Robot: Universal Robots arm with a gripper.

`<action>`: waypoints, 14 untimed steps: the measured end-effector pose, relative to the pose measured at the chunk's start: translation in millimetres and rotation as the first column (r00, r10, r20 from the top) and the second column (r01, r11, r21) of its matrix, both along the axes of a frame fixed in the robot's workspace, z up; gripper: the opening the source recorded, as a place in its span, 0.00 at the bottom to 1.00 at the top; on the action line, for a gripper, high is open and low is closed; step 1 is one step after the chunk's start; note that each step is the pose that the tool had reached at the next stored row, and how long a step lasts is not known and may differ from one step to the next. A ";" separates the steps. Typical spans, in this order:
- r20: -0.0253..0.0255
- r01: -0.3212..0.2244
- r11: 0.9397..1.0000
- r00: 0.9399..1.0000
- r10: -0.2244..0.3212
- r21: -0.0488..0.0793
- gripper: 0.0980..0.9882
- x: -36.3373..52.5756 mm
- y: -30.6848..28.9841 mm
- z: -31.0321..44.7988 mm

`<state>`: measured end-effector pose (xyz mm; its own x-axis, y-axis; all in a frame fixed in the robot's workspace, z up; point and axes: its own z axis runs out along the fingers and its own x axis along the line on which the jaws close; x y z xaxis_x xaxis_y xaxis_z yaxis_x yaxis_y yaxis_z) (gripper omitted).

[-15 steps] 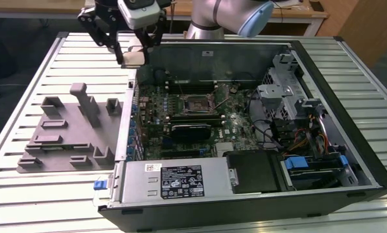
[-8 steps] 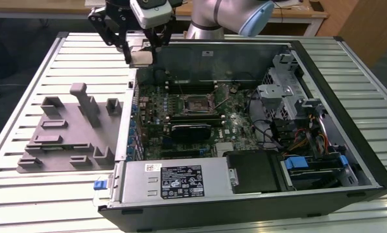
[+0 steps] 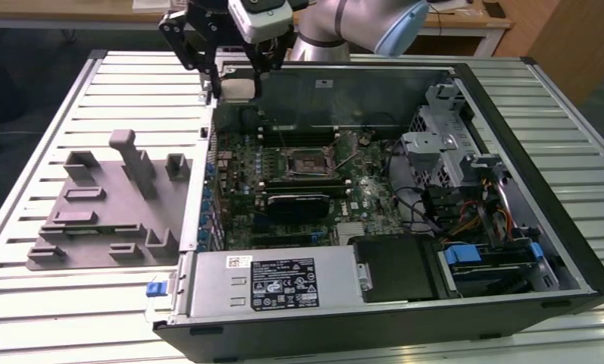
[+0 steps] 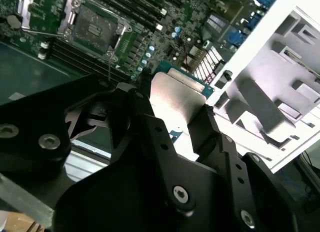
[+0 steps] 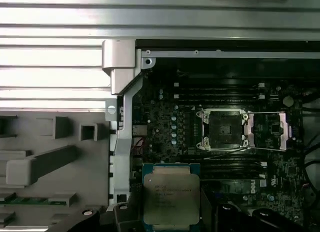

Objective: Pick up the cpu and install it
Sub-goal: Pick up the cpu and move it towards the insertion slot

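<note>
Claw [image 4: 174, 105] clamps the flat, silver-topped square cpu [image 5: 171, 196].

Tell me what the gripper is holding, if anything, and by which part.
The gripper holds the cpu, pinched between its fingers by two opposite side edges.

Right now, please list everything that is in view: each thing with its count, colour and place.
cpu: one, silver-grey top, held in the hand over the case's corner.
case: one, black, open, lying on the table.
motherboard: one, green, inside the case.
socket: one, black, frame open, on the motherboard.
fixture block: one, grey, on the table, exterior view's left of the case.
table: one, pale slats, under everything.
arm: one, grey, above the case.
hand: one, black, shut on the cpu.
</note>
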<state>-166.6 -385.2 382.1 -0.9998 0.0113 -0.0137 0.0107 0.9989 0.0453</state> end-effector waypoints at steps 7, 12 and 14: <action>0.000 0.000 1.000 1.000 0.000 0.000 0.50 17.0 1.8 0.0; 0.000 0.000 1.000 1.000 0.000 0.000 0.50 30.0 3.2 0.0; 0.000 0.000 1.000 1.000 0.000 0.000 0.50 35.1 3.8 0.0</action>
<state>-131.5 -381.5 382.1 -0.9998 0.0114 -0.0137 0.0107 0.9989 0.0453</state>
